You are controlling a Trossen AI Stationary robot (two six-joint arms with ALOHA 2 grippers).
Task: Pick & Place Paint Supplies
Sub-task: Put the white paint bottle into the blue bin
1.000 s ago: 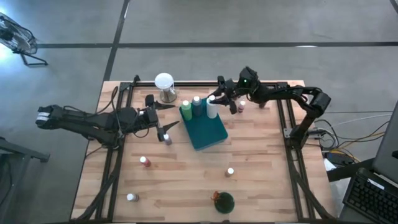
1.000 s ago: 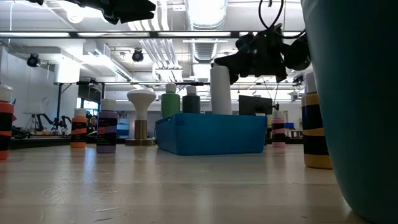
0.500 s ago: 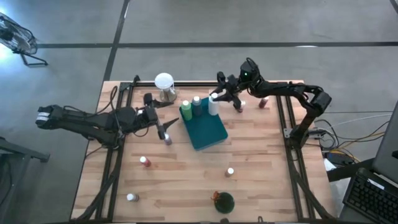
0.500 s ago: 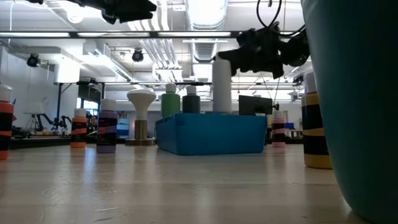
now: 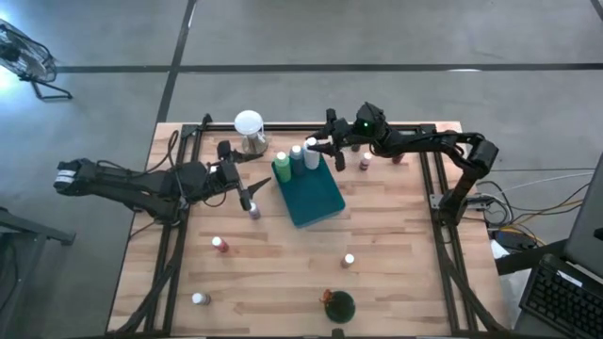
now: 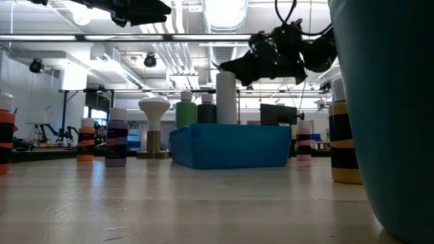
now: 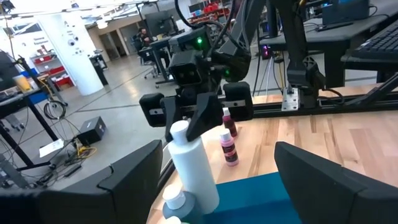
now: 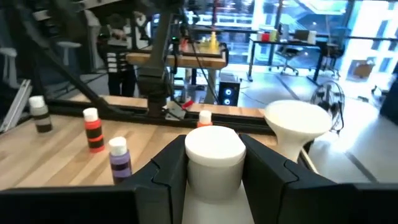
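- Over the far end of the teal tray (image 5: 314, 196), the right gripper (image 5: 317, 147) clamps a tall white bottle (image 5: 311, 153) by its cap, beside a green and a grey-blue bottle standing in the tray.
- At the tray's left, the left gripper (image 5: 247, 179) hangs with fingers spread and empty, high above a purple bottle (image 5: 252, 210).
- Other small bottles stand scattered on the wooden table (image 5: 396, 254).

Robotics lab: workbenches (image 8: 186, 59), monitors, ceiling ducts (image 6: 224, 47).
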